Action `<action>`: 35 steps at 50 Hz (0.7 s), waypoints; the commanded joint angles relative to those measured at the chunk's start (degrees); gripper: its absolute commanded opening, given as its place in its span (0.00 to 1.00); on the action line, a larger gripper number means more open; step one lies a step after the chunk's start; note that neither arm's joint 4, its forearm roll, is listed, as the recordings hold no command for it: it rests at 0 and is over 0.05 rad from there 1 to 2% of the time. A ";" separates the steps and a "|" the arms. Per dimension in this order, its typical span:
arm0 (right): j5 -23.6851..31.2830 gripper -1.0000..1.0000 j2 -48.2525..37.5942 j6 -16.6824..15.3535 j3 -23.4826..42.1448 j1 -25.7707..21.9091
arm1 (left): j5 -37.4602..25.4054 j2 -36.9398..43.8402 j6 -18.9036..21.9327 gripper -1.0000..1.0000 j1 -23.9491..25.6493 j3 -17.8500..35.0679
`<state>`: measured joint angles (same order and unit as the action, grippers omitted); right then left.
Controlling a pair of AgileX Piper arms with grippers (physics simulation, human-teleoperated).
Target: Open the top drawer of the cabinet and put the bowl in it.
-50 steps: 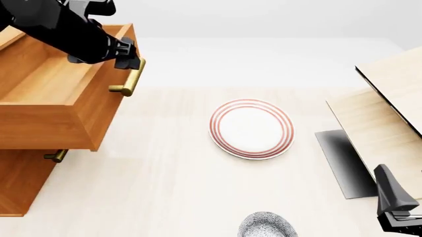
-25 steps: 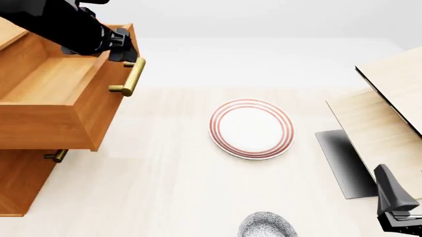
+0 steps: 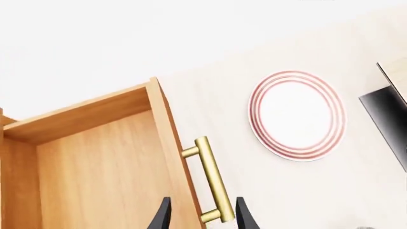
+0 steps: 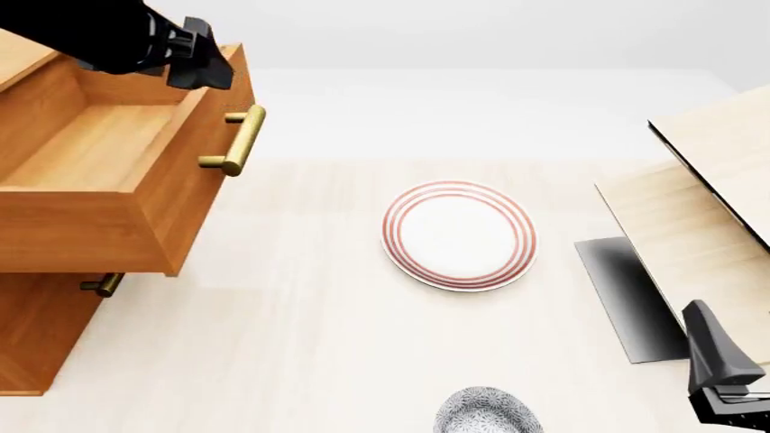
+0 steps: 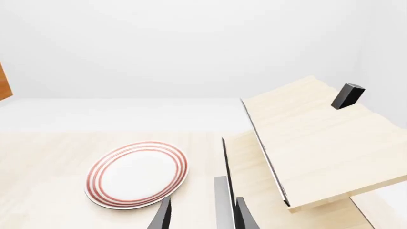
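Now that the left gripper (image 4: 198, 56) has released the brass handle (image 4: 236, 140) and lifted away to the far left, above the drawer's far corner, we treat the opening step as done. A second ago it was closed around the handle's far end; in the left wrist view its fingertips (image 3: 164, 217) now stand apart with the bar below them and nothing between, so we read it as open and empty. The top drawer (image 4: 103, 194) is pulled well out of the cabinet (image 4: 36, 329), its bare wooden floor exposed and unchanged in position over the last second. A lower drawer's handle (image 4: 101, 285) shows beneath it.

The bowl (image 4: 485, 411) sits at the near edge of the bench (image 4: 313, 325), right of centre and partly cut off by the frame, well apart from the drawer. The red-ringed plate (image 4: 460, 234) lies between the two and is not part of the task.

The right gripper (image 4: 728, 383) hangs at the near right, not touching anything; its fingertips (image 5: 165, 214) are parted and hold nothing.

We judge the next step to be grasping the bowl. The right gripper is the nearer one, and the plate should be cleared on the way to the drawer.
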<state>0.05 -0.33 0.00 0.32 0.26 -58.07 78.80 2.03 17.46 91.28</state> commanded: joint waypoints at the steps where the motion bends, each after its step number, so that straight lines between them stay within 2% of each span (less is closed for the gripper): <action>1: 0.01 1.00 0.08 0.00 -0.07 0.00 | -1.55 -2.07 1.49 1.00 0.07 0.82; 3: -0.01 1.00 0.07 0.00 -0.08 0.00 | -1.89 -2.16 0.48 1.00 1.04 1.66; 10: -0.04 1.00 0.07 -0.01 -0.09 0.00 | -2.36 -4.59 3.17 1.00 1.13 1.03; 17: -0.04 1.00 0.07 -0.03 -0.09 -0.02 | -1.76 -5.58 4.59 1.00 3.59 0.12; 23: -0.03 1.00 0.06 -0.02 -0.09 -0.01 | -0.87 -7.10 9.09 1.00 6.11 -1.02; 35: -0.03 1.00 0.06 0.00 -0.09 -0.01 | -0.37 -8.97 10.46 1.00 10.65 -2.79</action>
<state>0.00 -0.34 0.00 0.29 0.26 -58.93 71.63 10.39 24.77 89.98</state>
